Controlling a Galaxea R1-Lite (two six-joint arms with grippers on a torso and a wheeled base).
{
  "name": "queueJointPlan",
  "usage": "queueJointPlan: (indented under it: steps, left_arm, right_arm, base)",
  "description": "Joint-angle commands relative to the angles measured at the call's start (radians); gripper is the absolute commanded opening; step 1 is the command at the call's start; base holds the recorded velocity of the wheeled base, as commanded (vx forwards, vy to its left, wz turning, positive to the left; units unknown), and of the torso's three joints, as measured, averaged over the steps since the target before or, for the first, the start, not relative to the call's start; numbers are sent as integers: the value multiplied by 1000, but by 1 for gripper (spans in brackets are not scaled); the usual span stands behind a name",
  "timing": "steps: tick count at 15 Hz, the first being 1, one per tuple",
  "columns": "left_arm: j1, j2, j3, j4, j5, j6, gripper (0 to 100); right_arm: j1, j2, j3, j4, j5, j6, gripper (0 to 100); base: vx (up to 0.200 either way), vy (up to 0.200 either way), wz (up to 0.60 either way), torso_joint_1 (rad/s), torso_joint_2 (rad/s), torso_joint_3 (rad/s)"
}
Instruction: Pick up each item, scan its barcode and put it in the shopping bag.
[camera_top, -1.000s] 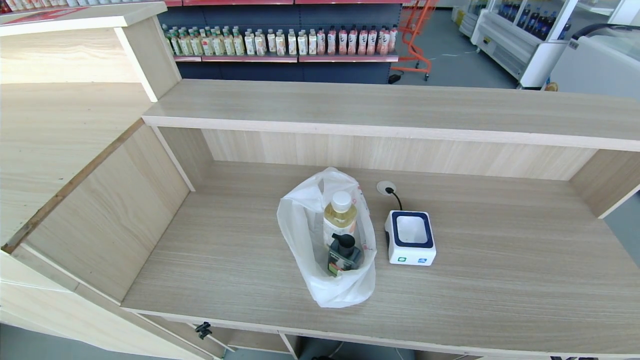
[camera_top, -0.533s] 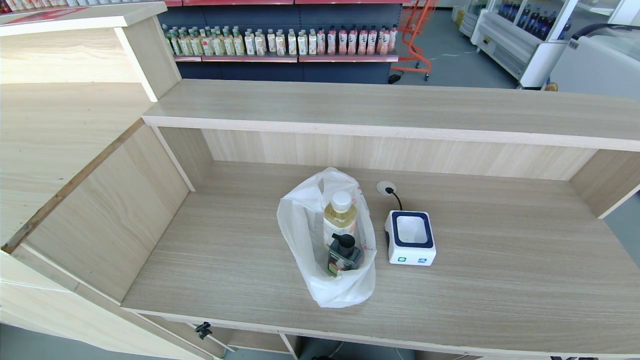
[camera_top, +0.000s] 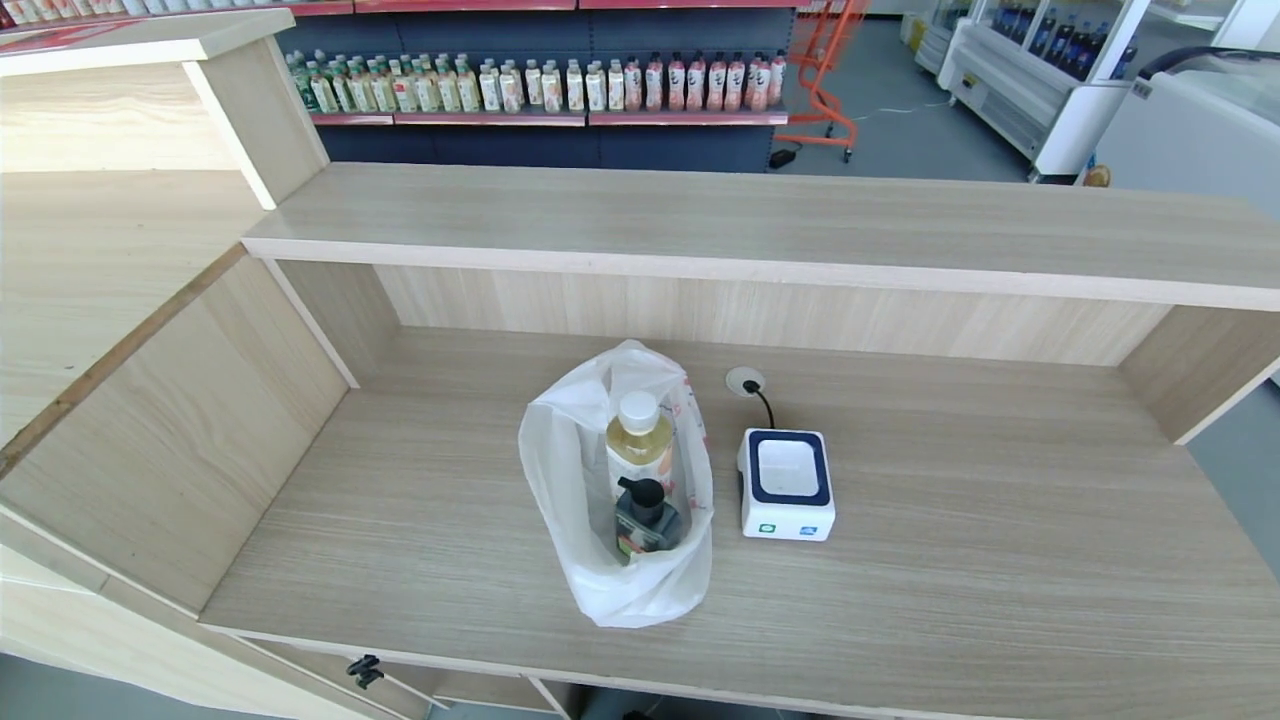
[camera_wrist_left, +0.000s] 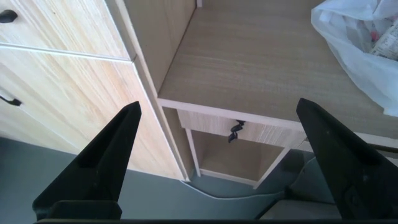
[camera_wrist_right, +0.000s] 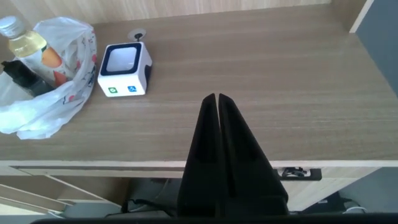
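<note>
Wooden counter (camera_top: 980, 560) carries shopping bag (camera_top: 575, 470) (open), scanner (camera_top: 786, 484) beside.

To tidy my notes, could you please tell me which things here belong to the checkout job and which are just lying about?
Job: shopping bag, white-capped bottle and pump bottle inside it, scanner.
Just about: black cable, drinks on the back shelf, orange rack.

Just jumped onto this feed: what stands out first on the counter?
A white shopping bag stands in the middle of the counter, holding a white-capped yellow drink bottle and a dark pump bottle. Just to its right sits the white, blue-rimmed scanner.
</note>
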Motion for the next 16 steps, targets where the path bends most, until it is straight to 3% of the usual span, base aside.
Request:
queueJointPlan:
  steps: [1, 16]
  left_arm:
    - [0, 2, 0, 0, 0, -1, 100]
    - [0, 0, 0, 0, 0, 0, 100]
  right_arm:
    - [0, 4, 0, 0, -1, 0, 0]
    - [0, 4, 0, 0, -1, -2, 0]
  base:
    - [0, 0, 0, 0, 0, 0]
    - [13, 0, 0, 0, 0, 0]
